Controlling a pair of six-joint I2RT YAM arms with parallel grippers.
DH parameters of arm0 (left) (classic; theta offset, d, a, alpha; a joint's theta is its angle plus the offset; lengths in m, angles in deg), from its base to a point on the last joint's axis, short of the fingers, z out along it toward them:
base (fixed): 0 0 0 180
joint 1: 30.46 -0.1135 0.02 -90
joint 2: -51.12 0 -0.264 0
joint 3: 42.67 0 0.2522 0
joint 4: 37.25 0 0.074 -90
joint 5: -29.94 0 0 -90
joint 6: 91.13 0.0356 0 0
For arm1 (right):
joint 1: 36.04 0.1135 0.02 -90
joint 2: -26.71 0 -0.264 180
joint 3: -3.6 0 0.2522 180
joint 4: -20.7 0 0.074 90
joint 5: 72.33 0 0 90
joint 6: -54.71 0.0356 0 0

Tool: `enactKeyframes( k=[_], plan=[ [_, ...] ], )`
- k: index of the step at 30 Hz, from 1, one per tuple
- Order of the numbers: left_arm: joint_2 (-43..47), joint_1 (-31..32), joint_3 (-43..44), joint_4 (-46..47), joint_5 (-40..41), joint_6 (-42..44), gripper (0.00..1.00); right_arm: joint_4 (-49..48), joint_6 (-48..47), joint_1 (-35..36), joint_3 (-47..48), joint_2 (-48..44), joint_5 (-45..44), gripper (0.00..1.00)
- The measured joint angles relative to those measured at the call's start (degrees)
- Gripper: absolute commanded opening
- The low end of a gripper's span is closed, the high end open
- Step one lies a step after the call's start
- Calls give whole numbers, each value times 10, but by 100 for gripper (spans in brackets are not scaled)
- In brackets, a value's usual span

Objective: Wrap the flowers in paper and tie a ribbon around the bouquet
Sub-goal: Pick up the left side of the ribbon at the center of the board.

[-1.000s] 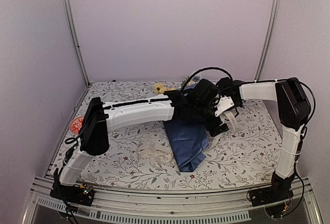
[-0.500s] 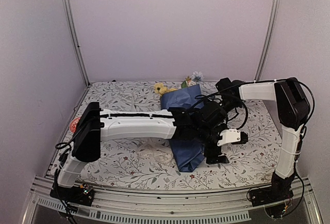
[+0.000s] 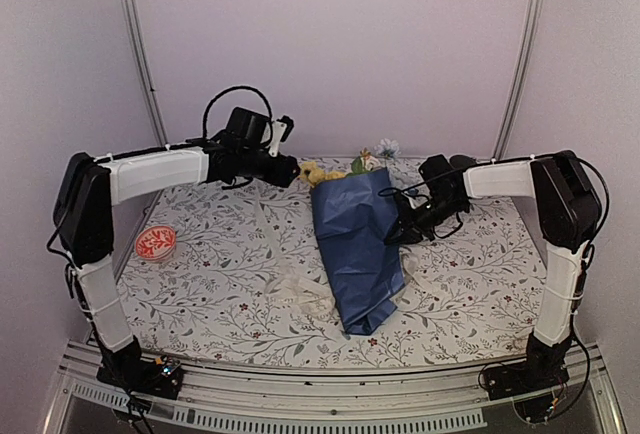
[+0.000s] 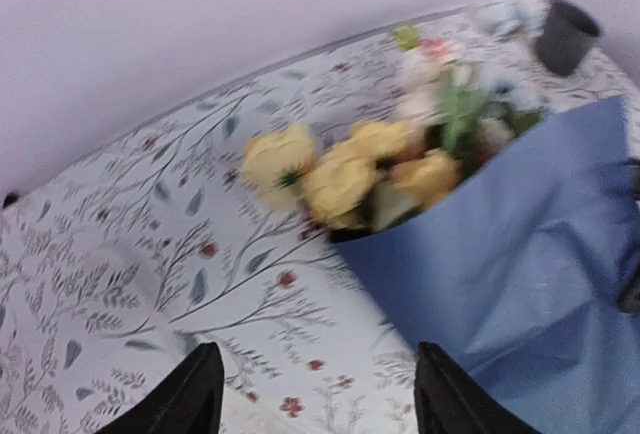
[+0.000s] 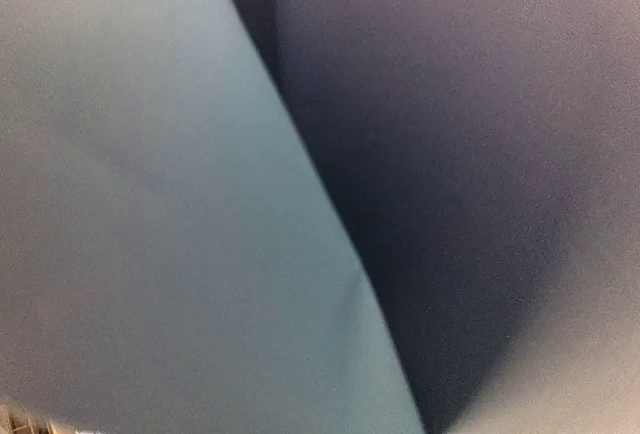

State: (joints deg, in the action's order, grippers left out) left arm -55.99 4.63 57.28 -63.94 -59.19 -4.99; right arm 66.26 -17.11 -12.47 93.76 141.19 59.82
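Jaws of the left gripper (image 4: 315, 369) are hanging apart and empty near the flowers (image 4: 350, 169), while the right gripper's (image 3: 393, 236) are pressing closed against the paper (image 3: 350, 239) beside the ribbon (image 3: 300, 292).

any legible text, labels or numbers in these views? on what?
No text can be read.
On the round red disc at far left: pale markings, too small to read.
On the cream fabric ribbon beside the dark blue paper bouquet: any print is too small to tell.
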Motion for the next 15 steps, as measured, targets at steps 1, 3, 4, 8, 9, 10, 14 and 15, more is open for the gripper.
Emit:
enactKeyframes(
  k=[1,3,4,8,9,10,14,15],
  plan=[
    [-13,-28,-10,-4,20,-14,73,-1,0,0,-1,0,0,0],
    [-54,-67,-14,-15,53,-33,77,-3,0,0,-3,0,0,0],
    [-78,-81,-13,-18,66,-40,78,-5,0,0,-4,0,0,0],
    [-166,-113,7,-46,86,-56,80,-8,0,0,-8,0,0,0],
    [-189,-118,22,-55,86,-58,79,-9,0,0,-9,-1,0,0],
    [-209,-123,39,-60,83,-67,79,-10,0,0,-10,-1,0,0],
    [-243,-135,102,-67,76,-68,60,-11,0,0,-12,-1,0,0],
    [-247,-137,107,-68,75,-67,50,-12,0,0,-13,-2,0,0]
  ],
)
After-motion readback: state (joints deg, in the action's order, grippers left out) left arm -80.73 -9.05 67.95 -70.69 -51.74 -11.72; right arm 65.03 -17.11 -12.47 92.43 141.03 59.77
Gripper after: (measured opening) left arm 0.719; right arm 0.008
